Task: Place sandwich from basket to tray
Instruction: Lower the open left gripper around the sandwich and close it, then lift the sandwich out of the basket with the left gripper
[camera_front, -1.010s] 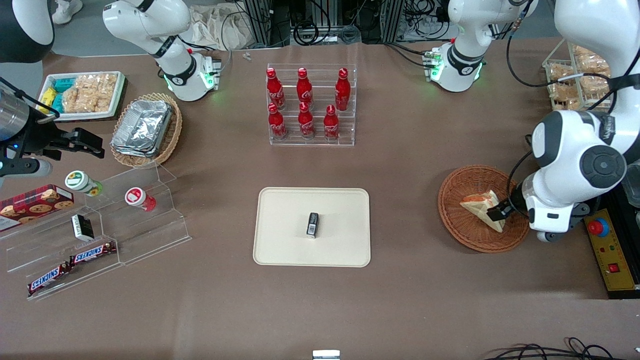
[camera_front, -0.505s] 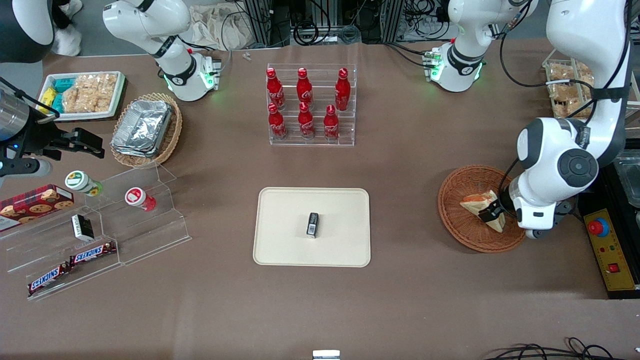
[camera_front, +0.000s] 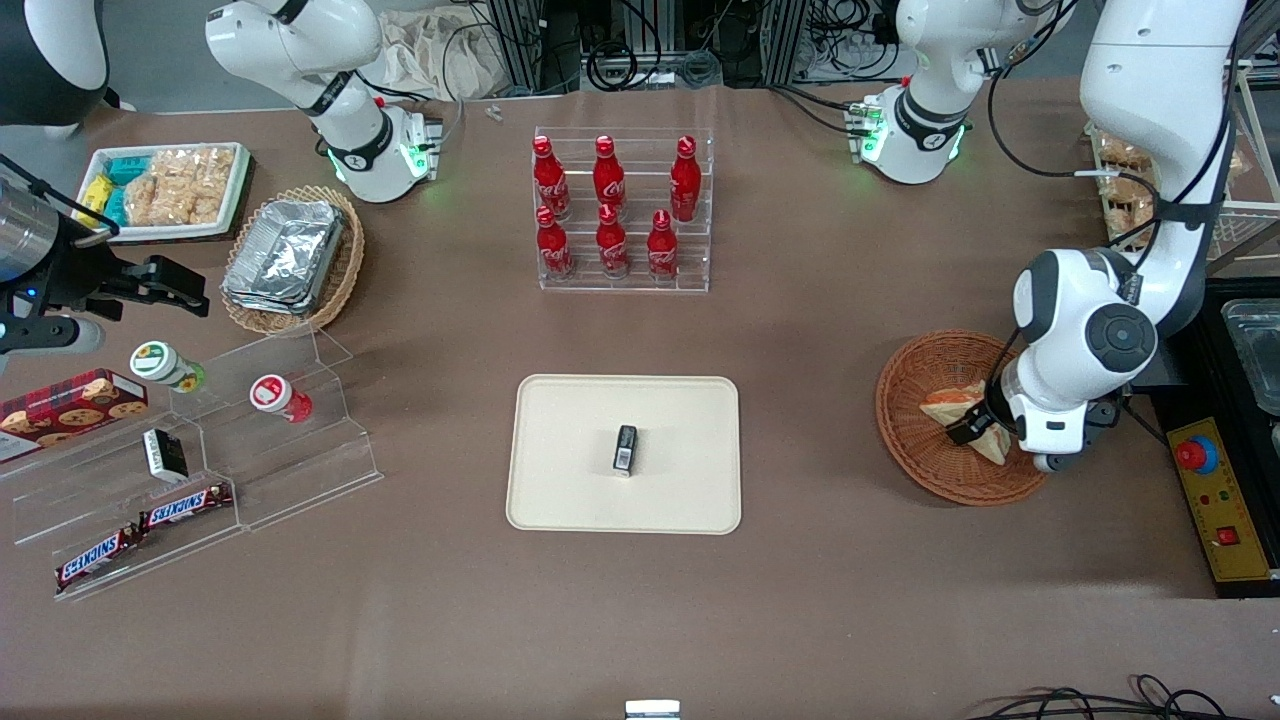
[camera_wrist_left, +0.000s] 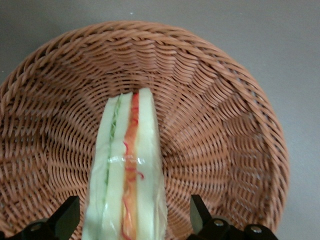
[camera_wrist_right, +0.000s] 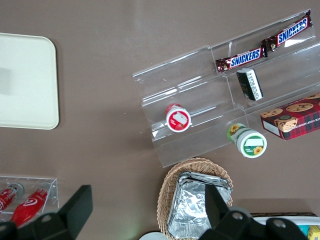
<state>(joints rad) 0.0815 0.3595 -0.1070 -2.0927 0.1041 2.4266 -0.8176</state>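
The sandwich (camera_front: 962, 408), a wrapped wedge of pale bread with red and green filling, lies in the round reddish-brown basket (camera_front: 920, 445) toward the working arm's end of the table. In the left wrist view the sandwich (camera_wrist_left: 127, 170) stands on edge in the basket (camera_wrist_left: 215, 110) below my open fingers, which do not touch it. My gripper (camera_front: 980, 430) is still above the basket, over the sandwich (camera_wrist_left: 131, 220). The cream tray (camera_front: 570, 480) lies at mid-table, away from the gripper.
A small black packet (camera_front: 625, 448) lies on the tray. A clear rack of red bottles (camera_front: 622, 210) stands farther from the camera. A clear stepped stand (camera_front: 200, 470) with snacks and an oval basket of foil containers (camera_front: 292, 258) lie toward the parked arm's end.
The working arm has moved down, and my open gripper has been lowered toward the sandwich in the basket. The sandwich has stayed in place.
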